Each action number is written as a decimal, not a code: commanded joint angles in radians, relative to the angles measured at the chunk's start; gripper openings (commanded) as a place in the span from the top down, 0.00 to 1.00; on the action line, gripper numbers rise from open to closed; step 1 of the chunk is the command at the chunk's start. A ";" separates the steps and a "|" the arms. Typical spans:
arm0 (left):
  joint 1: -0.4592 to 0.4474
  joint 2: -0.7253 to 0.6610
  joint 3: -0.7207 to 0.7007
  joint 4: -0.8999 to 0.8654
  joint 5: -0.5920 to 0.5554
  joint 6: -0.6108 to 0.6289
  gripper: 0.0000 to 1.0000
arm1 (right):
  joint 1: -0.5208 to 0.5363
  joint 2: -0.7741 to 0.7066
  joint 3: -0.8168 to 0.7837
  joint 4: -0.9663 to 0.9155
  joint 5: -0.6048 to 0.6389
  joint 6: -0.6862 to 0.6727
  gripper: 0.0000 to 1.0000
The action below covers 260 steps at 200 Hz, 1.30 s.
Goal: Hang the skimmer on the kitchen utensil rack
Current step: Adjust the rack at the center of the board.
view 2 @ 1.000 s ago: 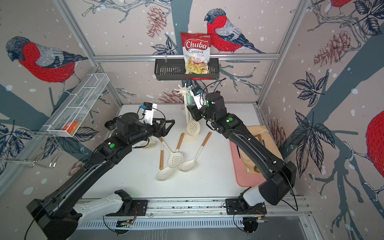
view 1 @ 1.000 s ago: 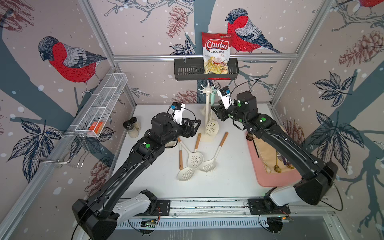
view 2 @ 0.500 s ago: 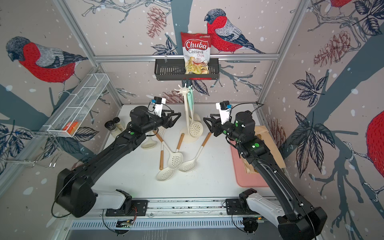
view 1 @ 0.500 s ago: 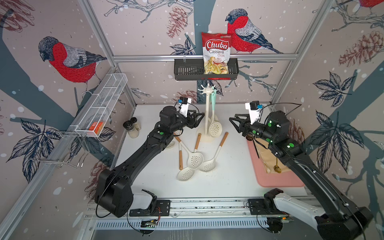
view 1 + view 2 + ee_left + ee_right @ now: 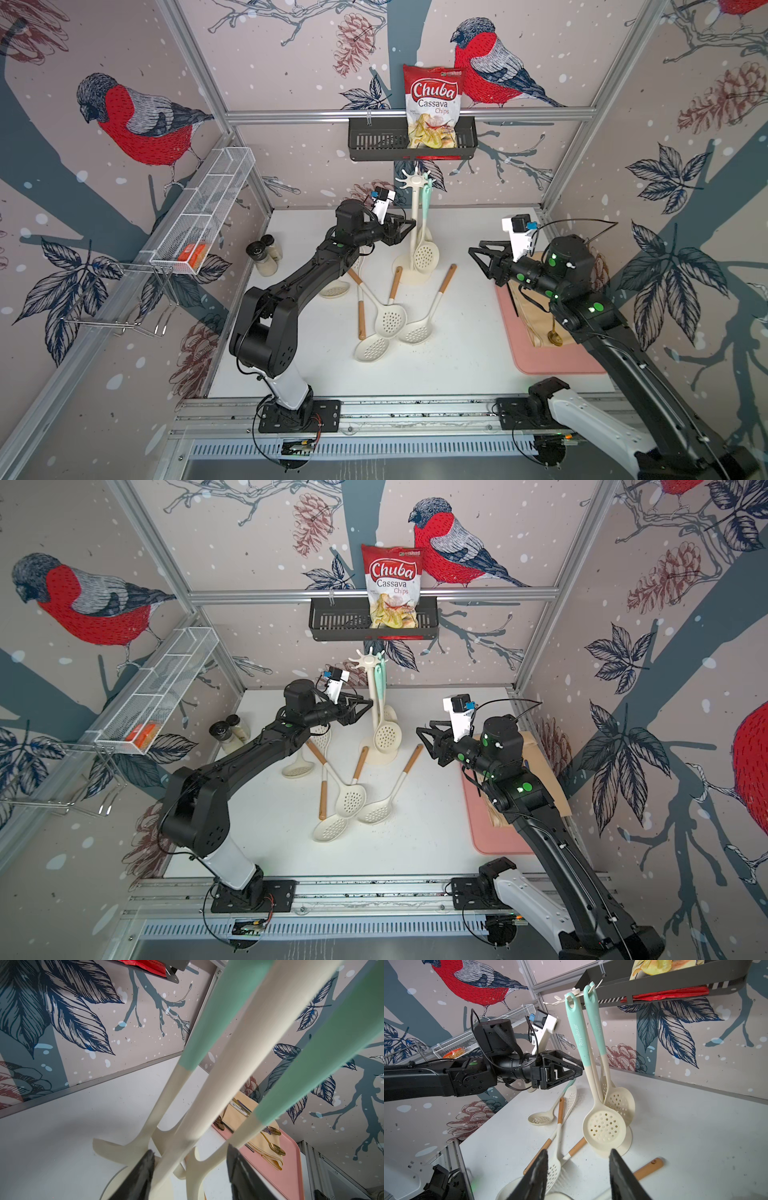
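On the white tabletop (image 5: 457, 374), skimmers (image 5: 390, 320) lie fanned in front of the kitchen utensil rack (image 5: 414, 203), handles aimed at its base, the outermost skimmer (image 5: 432, 303) closest to the right gripper (image 5: 578, 1150), whose jaws gape empty, while the left gripper (image 5: 190, 1150) straddles the rack's pole with spread jaws.

Left claw (image 5: 409, 227) gapes at the pole of the kitchen utensil rack (image 5: 414, 216); right claw (image 5: 477, 250) hovers parted, well apart from it.

Two mint-handled skimmers (image 5: 604, 1127) hanging from kitchen utensil rack (image 5: 576, 992), left end effector (image 5: 579, 1069) beside their handles
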 commanded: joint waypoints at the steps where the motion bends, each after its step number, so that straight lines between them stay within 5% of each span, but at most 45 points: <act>1: 0.003 0.043 0.035 0.052 0.072 0.006 0.43 | -0.001 -0.005 -0.002 -0.013 -0.016 -0.007 0.52; 41: 0.002 0.105 0.041 0.115 0.121 -0.039 0.43 | -0.007 -0.011 -0.009 -0.028 -0.014 -0.014 0.52; 67: 0.002 0.136 0.040 0.159 0.147 -0.074 0.56 | -0.007 -0.011 -0.010 -0.029 -0.018 -0.009 0.53; 116: -0.007 0.164 0.052 0.176 0.155 -0.087 0.57 | -0.008 -0.011 -0.020 -0.033 -0.023 -0.006 0.54; 156: -0.015 0.138 0.068 0.127 0.078 -0.052 0.74 | -0.008 -0.015 -0.025 -0.032 -0.023 -0.005 0.55; 203: -0.120 0.005 0.047 -0.006 -0.313 0.077 0.96 | -0.009 -0.039 -0.065 -0.026 -0.018 0.003 0.56; 237: -0.271 -0.077 0.008 0.007 -0.842 0.179 1.00 | -0.010 -0.075 -0.122 0.007 -0.017 0.036 0.56; 260: -0.298 -0.085 -0.007 0.080 -0.992 0.138 1.00 | -0.009 -0.096 -0.161 0.029 -0.021 0.062 0.57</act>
